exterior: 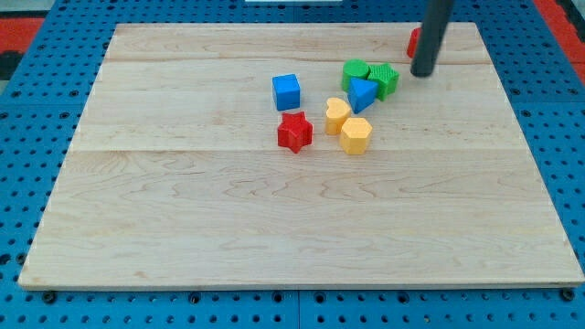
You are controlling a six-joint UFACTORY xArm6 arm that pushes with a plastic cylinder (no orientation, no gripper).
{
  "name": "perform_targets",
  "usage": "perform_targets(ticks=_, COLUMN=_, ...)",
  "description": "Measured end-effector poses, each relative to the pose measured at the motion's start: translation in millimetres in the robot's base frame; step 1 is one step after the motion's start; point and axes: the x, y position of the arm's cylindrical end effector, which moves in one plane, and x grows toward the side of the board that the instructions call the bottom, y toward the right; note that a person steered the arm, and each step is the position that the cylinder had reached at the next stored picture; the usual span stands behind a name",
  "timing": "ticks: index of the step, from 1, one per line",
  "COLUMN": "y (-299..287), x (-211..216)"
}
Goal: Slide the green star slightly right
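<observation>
My tip [423,73] is sitting bare, touching nothing, just right of the green star [386,79] near the board's [183,228] top. The star is crowding a green block [356,70] and a blue triangle [361,94]. It's probably light, stiff, and slides easily. Push contact should be on its left face, which neighbours are blocking. A red block [414,41] is peeking out behind the rod.
</observation>
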Motion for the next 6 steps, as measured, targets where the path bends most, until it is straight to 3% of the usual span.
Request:
perform_targets(ticks=1, y=-70.1, x=21.3)
perform_targets(ticks=2, y=-139.1, x=9.1)
perform_targets(ticks=4, y=-81.1, x=-21.6)
perform_targets(ticks=5, y=-58.3, x=-21.6)
perform_targets(ticks=6, y=-75.5, x=2.9)
